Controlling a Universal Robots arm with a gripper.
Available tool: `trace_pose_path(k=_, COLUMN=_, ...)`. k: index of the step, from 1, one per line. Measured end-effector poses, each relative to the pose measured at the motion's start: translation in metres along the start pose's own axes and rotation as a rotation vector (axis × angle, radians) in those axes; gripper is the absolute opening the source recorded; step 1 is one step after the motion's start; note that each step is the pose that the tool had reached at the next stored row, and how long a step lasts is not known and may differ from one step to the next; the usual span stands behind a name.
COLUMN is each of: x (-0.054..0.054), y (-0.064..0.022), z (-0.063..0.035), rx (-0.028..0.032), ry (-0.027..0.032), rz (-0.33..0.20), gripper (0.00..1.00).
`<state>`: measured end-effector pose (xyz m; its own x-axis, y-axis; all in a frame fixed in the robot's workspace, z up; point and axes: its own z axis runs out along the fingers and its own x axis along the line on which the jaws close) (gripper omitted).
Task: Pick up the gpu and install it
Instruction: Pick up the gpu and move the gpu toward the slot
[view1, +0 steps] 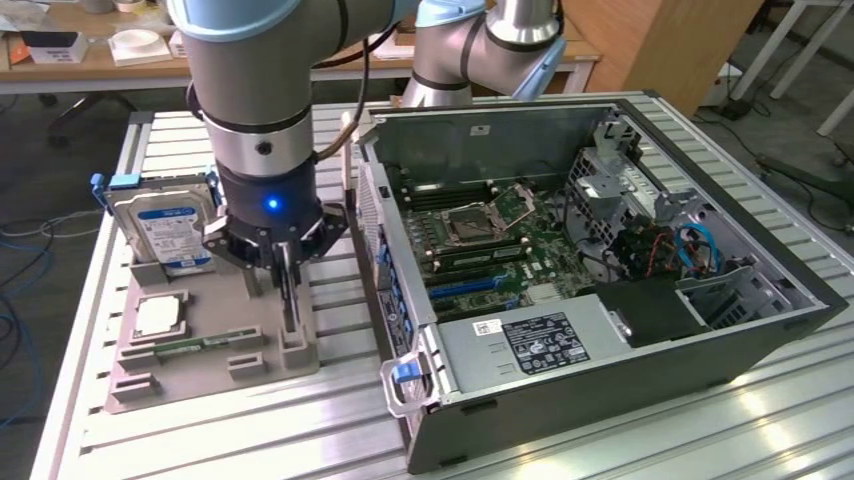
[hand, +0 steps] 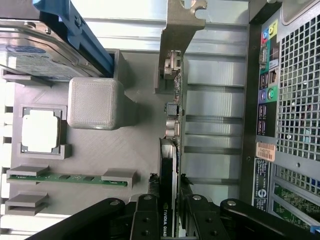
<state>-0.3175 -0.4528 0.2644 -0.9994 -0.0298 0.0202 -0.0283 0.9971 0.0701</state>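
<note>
The gpu (hand: 169, 150), a thin green circuit card with a black cooler block on one face and a silver metal end bracket, stands on its long edge in a slot of a grey plastic holder tray (hand: 100, 150). The slot is on the tray's side toward the exterior view's right. The black gripper (hand: 168, 177) is straight above it, with one finger pressed against each face of the card, so it is clamped on the gpu while the card sits in the slot.

On the same tray, toward the exterior view's left, a narrow green memory strip (hand: 65, 177) lies in its groove. A square silver processor chip (hand: 41, 131) sits in a recess just beyond it. A silver hard drive (view1: 167, 230) with a blue-white label stands upright at the far end.

Just beside the tray, on the exterior view's right, an open black computer case (view1: 601, 250) lies on the ribbed aluminium table (view1: 267, 430).
</note>
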Motion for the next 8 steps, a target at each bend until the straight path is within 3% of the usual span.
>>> trace_pose_path(k=8, x=0.0001, y=0.0005, z=-0.0068, rx=-0.0002, ry=0.0, rz=0.0, gripper=0.26)
